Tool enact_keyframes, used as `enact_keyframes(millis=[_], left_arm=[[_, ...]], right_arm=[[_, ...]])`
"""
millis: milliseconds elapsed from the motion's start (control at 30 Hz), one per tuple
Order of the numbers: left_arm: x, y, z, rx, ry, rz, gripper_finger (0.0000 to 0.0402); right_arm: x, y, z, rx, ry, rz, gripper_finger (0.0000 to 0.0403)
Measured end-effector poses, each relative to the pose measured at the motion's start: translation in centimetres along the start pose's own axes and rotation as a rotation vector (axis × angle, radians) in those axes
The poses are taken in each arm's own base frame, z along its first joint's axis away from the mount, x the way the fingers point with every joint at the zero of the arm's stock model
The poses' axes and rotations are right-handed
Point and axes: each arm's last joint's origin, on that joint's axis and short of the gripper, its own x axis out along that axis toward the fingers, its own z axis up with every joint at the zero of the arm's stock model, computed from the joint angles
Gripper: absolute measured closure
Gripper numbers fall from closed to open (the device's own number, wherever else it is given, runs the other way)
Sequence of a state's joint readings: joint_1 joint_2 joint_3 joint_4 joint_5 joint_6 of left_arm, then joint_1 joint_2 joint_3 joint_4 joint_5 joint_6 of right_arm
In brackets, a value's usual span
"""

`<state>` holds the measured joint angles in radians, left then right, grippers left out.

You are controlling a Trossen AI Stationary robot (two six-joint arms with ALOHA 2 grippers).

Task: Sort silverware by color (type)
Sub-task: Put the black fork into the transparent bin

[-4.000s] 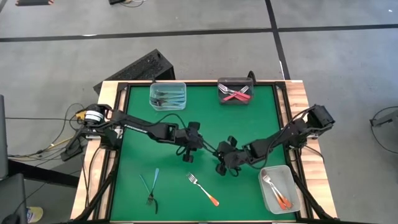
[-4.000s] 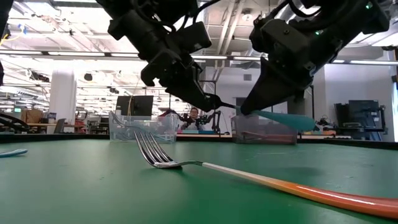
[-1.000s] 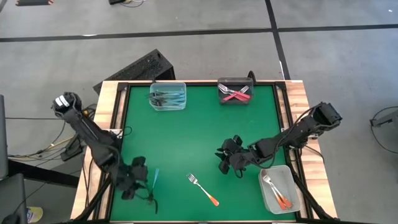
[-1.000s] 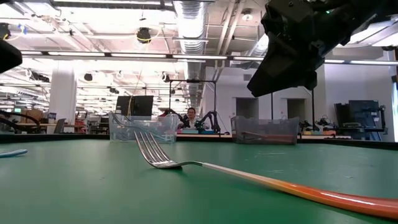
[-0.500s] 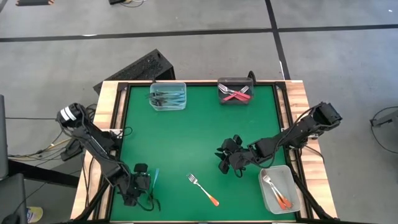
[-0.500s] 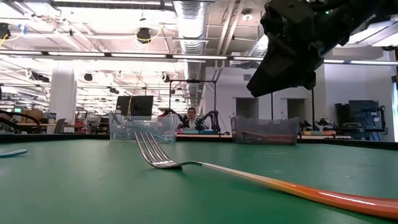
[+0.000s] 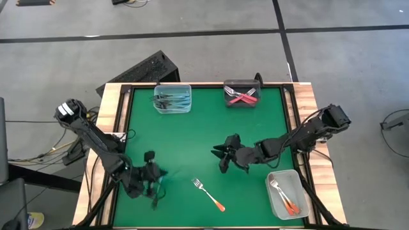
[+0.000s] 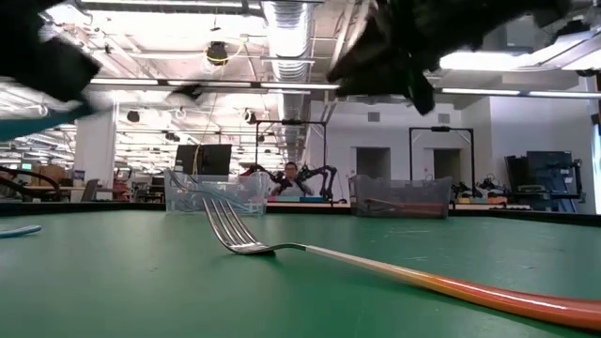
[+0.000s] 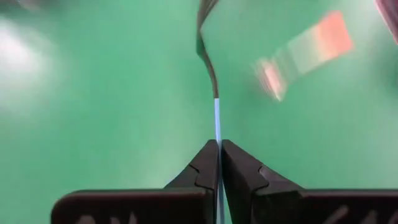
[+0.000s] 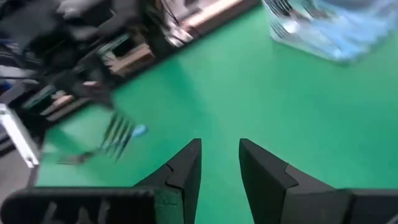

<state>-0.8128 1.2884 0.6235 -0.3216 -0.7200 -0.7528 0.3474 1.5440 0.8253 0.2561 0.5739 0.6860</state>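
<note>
My left gripper (image 7: 151, 177) is near the table's near left corner, shut on a blue-handled fork (image 9: 216, 115), which shows as a teal blur in the low view (image 8: 38, 117). A second blue fork (image 7: 155, 199) lies flat on the table just nearer the near edge. An orange-handled fork (image 7: 208, 194) lies flat near the middle of the near edge, its tines toward the far left (image 8: 230, 230). My right gripper (image 7: 219, 155) is open and empty above the table's middle, to the far right of the orange fork. My left gripper pinches the blue fork's slim handle (image 9: 217, 134) between its two fingers. The fork runs straight on ahead of the fingertips, in line with the fingers, tines (image 9: 205, 12) farthest out. In the low view it appears lifted clear of the table.
A clear tub (image 7: 172, 98) with blue forks stands at the far edge, left of centre. A dark tub (image 7: 241, 94) with red forks stands to its right. A clear tub (image 7: 285, 193) with orange forks sits at the near right corner. A raised frame borders the green mat.
My left gripper has gone from near the table's middle toward the table's left and near edge, carrying the blue fork over the table. My right gripper has gone toward the table's left and far edge. The orange fork has stayed put.
</note>
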Motion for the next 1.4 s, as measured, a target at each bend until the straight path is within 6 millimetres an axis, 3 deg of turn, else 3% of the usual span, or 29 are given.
enact_keyframes(millis=[167, 367, 467, 700, 933, 1067, 1300, 1400], left_arm=[[-0.1, 0.5, 2.5, -0.143, -0.364, 0.208, 0.04], [0.7, 1.8, 5.2, -0.265, -0.53, 0.324, 0.0401], [1.2, 2.4, 6.7, -0.278, -0.554, 0.281, 0.0401], [1.4, 3.0, 9.6, -0.185, -0.656, -0.051, 0.0401], [1.0, 2.9, 10.2, -0.133, -0.703, -0.13, 0.0401], [1.0, 2.7, 10.2, -0.123, -0.703, -0.151, 0.0401], [1.0, 2.6, 10.1, -0.105, -0.687, -0.157, 0.0401], [1.3, 2.6, 9.7, -0.095, -0.648, -0.153, 0.04]], right_arm=[[-0.5, 1.4, 0.6, -0.071, -0.087, 0.092, 0.0268], [-0.3, 3.3, 0.4, -0.177, -0.243, 0.218, 0.026], [0.4, 4.0, 0.5, -0.194, -0.356, 0.274, 0.0253], [2.9, 5.5, 1.6, -0.138, -0.553, 0.323, 0.0225], [4.5, 7.3, 2.1, -0.2, -0.602, 0.313, 0.0206], [4.4, 7.9, 2.4, -0.228, -0.608, 0.312, 0.0243], [4.2, 8.0, 2.4, -0.254, -0.61, 0.303, 0.0375], [4.4, 8.0, 2.0, -0.295, -0.579, 0.279, 0.0386]])
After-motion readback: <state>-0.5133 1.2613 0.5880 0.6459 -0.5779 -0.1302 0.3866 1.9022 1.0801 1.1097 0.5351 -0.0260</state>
